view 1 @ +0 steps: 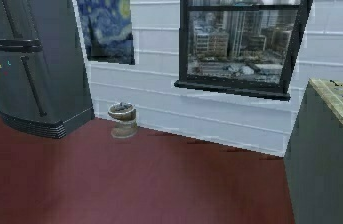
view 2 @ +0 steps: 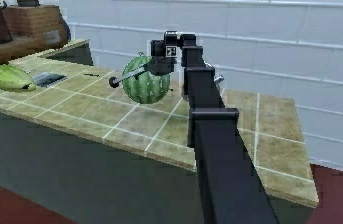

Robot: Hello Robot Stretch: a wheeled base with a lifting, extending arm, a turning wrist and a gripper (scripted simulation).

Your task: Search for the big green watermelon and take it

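A big green striped watermelon (view 2: 147, 82) stands on the tiled countertop (view 2: 109, 118) in the arm side view, near its far edge. My arm's dark bar rises from the bottom edge to the white marker squares above the melon. The gripper (view 2: 127, 76) reaches left across the melon's front, with a thin finger (view 2: 110, 82) sticking out past its left side. The melon rests on the counter at the gripper's far end, so I cannot tell whether the gripper holds anything.
A pale green oblong fruit (view 2: 11, 77) and a dark flat item (view 2: 47, 78) lie on the counter's left, with brown things (view 2: 34, 20) behind. The forward view shows a dark fridge (view 1: 34, 60), a painting (view 1: 105, 30), a window (view 1: 244, 45), a small bin (view 1: 122, 118), a counter end (view 1: 324, 140) and red floor.
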